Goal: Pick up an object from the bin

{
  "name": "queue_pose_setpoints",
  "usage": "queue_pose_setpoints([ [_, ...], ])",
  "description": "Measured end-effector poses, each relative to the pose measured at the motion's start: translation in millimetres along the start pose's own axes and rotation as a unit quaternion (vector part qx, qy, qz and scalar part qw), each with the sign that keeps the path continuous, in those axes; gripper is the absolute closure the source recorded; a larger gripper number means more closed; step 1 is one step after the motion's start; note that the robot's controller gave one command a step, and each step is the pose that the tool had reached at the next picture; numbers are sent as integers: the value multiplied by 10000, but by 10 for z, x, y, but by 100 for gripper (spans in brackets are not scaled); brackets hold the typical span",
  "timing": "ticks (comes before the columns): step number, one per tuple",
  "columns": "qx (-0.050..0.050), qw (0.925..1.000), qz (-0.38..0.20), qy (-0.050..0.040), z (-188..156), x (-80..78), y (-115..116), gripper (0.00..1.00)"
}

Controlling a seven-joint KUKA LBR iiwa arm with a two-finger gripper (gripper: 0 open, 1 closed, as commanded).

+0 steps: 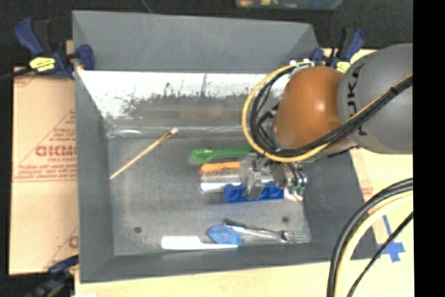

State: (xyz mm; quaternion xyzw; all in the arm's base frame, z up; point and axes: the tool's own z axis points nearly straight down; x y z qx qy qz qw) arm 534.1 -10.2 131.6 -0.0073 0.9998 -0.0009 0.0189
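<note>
Pincer (pixel 261 177) hangs low right of centre in the grey bin (pixel 94 170), the arm (pixel 375 101) bent down from the right; whether it is released or clenched cannot be told. Directly beneath it lies a blue block (pixel 252 193), with an orange bar (pixel 219 167), green spoon (pixel 212 155) and silver piece (pixel 217 184) just beside. A wooden stick (pixel 142 155) lies well apart.

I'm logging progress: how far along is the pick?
Done: the gripper is down in the bin, at a cluster of a blue block, orange piece and green piece. In hand: whether it grips anything cannot be told. Left: lifting one thing out; the stick and blue-handled tool lie on the floor untouched.
</note>
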Motion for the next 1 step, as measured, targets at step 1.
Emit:
queue_pose_setpoints([
  [1,1,10000,3,-24,-42,-12,-3,100],
])
